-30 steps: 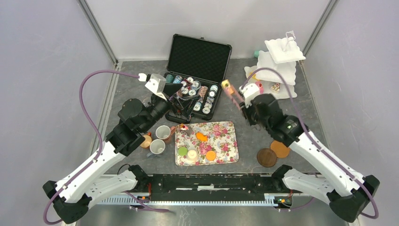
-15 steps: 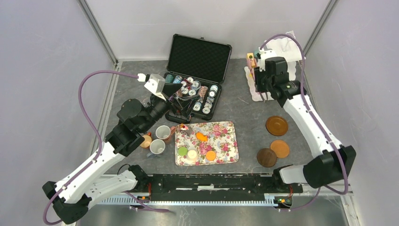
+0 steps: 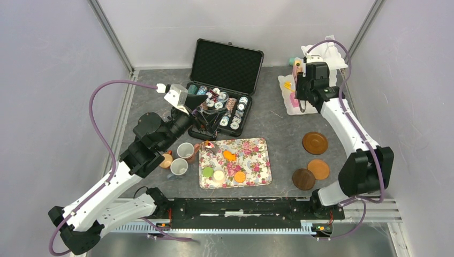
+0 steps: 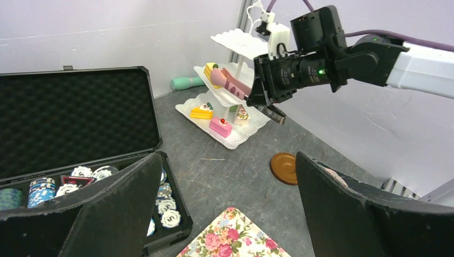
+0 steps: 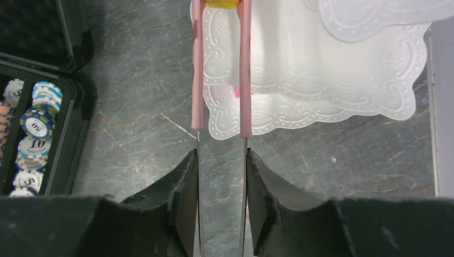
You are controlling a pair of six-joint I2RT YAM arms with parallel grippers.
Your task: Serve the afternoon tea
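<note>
Since one second ago, the right arm has swung from the table's middle to the white tiered stand (image 3: pixel 292 107) at 1 o'clock. The right gripper (image 5: pixel 220 155) is partly closed on the pink tongs (image 5: pixel 246 69), squeezing them so their tips pinch a yellow cake (image 5: pixel 220 3) over the stand, probably to place it on a tier. The left gripper (image 4: pixel 227 160) is wide open and empty above the chip case (image 3: pixel 227 64). Other cakes (image 3: pixel 231 156) wait on the floral tray (image 3: pixel 257 150) at 6 o'clock, with the mugs (image 3: pixel 186 151) at its 9 o'clock.

Embossed white plastic cake stand (image 5: pixel 332 80)
</note>
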